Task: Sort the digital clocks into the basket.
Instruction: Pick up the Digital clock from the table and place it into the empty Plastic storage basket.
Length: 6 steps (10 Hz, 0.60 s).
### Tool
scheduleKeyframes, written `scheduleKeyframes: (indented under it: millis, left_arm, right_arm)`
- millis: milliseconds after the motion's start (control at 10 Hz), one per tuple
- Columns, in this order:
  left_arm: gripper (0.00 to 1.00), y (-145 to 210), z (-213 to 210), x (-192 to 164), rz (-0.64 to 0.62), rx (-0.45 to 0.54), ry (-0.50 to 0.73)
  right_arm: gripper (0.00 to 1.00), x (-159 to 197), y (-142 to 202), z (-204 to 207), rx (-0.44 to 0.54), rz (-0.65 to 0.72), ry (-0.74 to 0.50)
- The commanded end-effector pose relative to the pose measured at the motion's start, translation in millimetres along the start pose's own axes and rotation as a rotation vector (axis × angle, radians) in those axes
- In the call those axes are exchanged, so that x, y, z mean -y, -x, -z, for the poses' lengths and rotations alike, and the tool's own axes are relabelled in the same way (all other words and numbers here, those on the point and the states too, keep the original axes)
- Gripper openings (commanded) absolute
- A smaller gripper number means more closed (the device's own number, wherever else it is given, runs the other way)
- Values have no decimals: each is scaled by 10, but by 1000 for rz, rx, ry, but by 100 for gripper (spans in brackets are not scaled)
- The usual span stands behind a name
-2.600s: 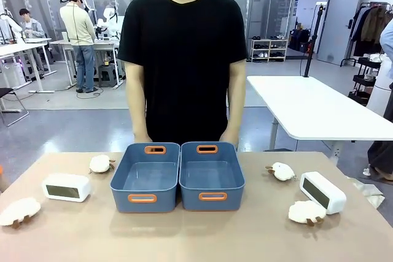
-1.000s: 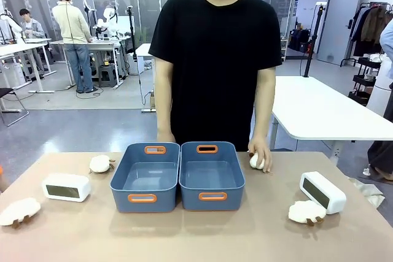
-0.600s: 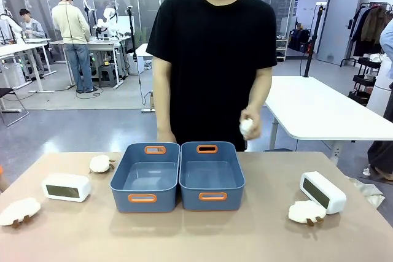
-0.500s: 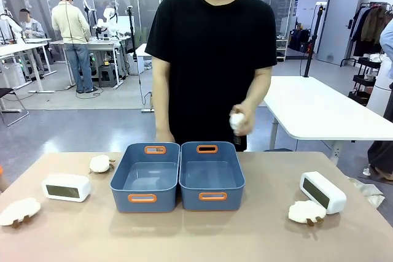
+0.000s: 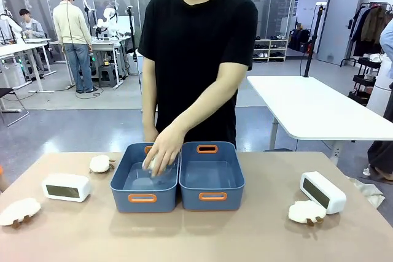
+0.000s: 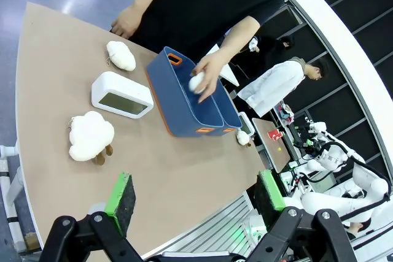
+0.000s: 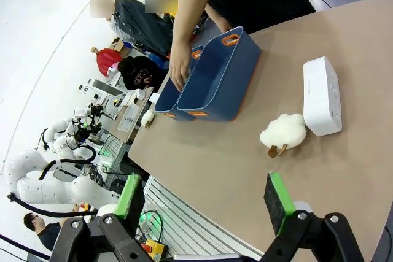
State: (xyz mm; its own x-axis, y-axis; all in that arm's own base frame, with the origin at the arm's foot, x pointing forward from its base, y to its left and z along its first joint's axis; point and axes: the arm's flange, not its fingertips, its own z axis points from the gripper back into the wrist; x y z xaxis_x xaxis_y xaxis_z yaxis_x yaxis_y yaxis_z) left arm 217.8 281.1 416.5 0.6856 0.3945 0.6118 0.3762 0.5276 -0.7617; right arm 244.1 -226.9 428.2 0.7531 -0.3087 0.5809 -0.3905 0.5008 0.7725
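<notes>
Two blue baskets with orange handle slots stand side by side mid-table, the left one [image 5: 123, 199] and the right one [image 5: 232, 198]. One white digital clock [image 5: 66, 187] lies to their left and a second digital clock [image 5: 322, 192] to their right. In the left wrist view my left gripper [image 6: 195, 193] hangs open and high over the near table edge, with the left clock [image 6: 121, 95] and the baskets [image 6: 184, 118] ahead. My right gripper [image 7: 202, 196] is likewise open, well short of the right clock [image 7: 322, 95] and the baskets [image 7: 221, 81]. Neither gripper holds anything.
The person's hand [image 5: 164, 150] holds a white soft object over the left basket. White-and-brown soft objects lie at far left [image 5: 18, 211], beside the left basket [image 5: 100, 164] and by the right clock [image 5: 307, 211]. The person stands at the far edge.
The person picked up a soft object from the right of the baskets, lifted it, carried it leftward and now lowers it over the left basket. Both grippers stay open.
</notes>
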Motion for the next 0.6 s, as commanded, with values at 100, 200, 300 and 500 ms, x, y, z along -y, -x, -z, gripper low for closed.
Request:
scheduleKeyframes:
  millis: [100,200,300,500]
  left_arm:
    - [100,10,-26,1,20,-7,12]
    - [100,10,-26,1,20,-7,12]
    - [100,10,-26,1,20,-7,12]
    - [100,10,-26,1,20,-7,12]
  right_arm:
    - [100,13,-12,-8,8,-19,-10]
    - [100,13,-12,-8,8,-19,-10]
    - [100,13,-12,-8,8,-19,-10]
    - [100,13,-12,-8,8,-19,-10]
